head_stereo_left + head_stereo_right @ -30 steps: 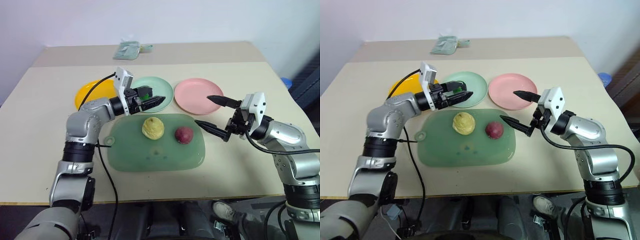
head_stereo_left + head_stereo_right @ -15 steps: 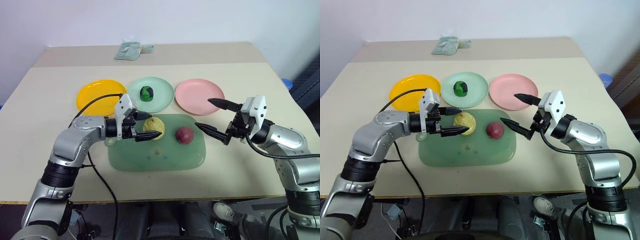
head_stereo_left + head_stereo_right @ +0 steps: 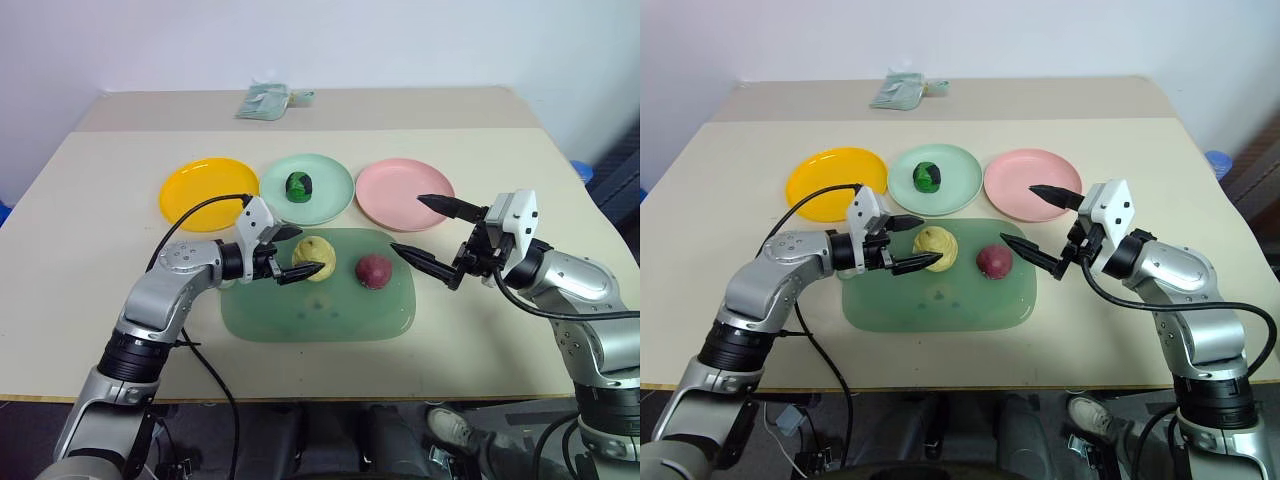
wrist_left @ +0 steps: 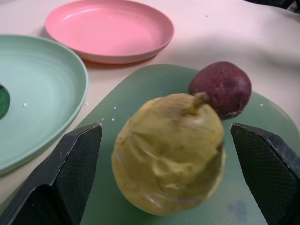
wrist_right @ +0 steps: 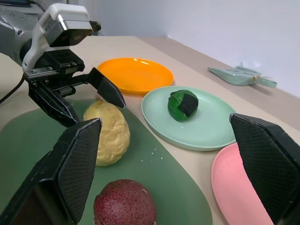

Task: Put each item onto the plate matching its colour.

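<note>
The left gripper [image 3: 297, 253] is held with jaws wide around the yellow mound [image 3: 316, 257], nothing gripped. The right gripper [image 3: 427, 231] is held wide and empty beside the maroon ball [image 3: 373, 270].

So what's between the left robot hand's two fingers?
The yellow food sits between the open left fingers on the green board, clearest in the left wrist view.
</note>
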You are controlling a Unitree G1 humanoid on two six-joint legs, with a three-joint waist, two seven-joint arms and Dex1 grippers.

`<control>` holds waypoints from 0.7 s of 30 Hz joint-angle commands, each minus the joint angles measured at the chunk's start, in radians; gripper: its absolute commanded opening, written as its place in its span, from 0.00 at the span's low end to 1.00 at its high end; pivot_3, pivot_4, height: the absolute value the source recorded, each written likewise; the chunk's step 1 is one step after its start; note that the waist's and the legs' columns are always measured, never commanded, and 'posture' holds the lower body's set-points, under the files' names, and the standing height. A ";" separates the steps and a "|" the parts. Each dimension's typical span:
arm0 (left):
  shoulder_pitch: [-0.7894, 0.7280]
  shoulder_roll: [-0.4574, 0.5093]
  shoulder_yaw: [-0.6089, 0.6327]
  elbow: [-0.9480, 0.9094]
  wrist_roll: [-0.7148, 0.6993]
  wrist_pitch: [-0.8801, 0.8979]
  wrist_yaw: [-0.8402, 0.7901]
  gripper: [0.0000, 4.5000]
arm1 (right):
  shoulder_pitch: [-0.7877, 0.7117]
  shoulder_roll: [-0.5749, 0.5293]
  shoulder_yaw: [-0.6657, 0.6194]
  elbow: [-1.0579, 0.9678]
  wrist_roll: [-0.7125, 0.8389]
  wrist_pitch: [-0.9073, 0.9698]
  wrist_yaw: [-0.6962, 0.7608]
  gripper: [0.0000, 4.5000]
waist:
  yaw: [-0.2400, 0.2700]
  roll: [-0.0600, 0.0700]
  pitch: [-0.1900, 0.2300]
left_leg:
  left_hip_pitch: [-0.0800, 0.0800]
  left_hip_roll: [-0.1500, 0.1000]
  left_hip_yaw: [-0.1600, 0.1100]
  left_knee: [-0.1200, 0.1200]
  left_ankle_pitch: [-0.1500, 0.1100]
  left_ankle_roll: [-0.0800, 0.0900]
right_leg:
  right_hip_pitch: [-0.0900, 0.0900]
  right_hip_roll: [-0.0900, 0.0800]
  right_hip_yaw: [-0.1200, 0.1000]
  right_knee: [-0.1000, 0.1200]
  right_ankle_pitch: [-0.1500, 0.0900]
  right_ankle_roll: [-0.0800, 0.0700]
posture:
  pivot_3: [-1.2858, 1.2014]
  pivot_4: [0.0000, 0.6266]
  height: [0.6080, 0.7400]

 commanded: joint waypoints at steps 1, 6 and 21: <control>0.012 -0.020 0.012 0.004 0.027 -0.059 0.027 0.99 | -0.012 -0.015 -0.031 0.002 0.007 -0.024 0.013 1.00 | 0.000 0.000 0.000 | 0.000 0.000 0.000 0.000 0.000 0.000 | 0.000 0.000 0.000 0.000 0.000 0.000 | 0.52 0.24 1.00; 0.020 -0.038 0.021 0.010 0.034 -0.093 0.037 0.99 | 0.001 -0.012 -0.032 0.018 -0.001 -0.049 0.025 1.00 | 0.000 0.000 0.000 | 0.000 0.000 0.000 0.000 0.000 0.000 | 0.000 0.000 0.000 0.000 0.000 0.000 | 0.52 0.24 1.00; -0.001 -0.090 0.149 0.006 -0.024 -0.040 0.188 0.60 | 0.005 -0.009 -0.029 0.009 -0.002 -0.053 0.012 1.00 | 0.000 0.000 0.000 | 0.000 0.000 0.000 0.000 0.000 0.000 | 0.000 0.000 0.000 0.000 0.000 0.000 | 0.52 0.24 1.00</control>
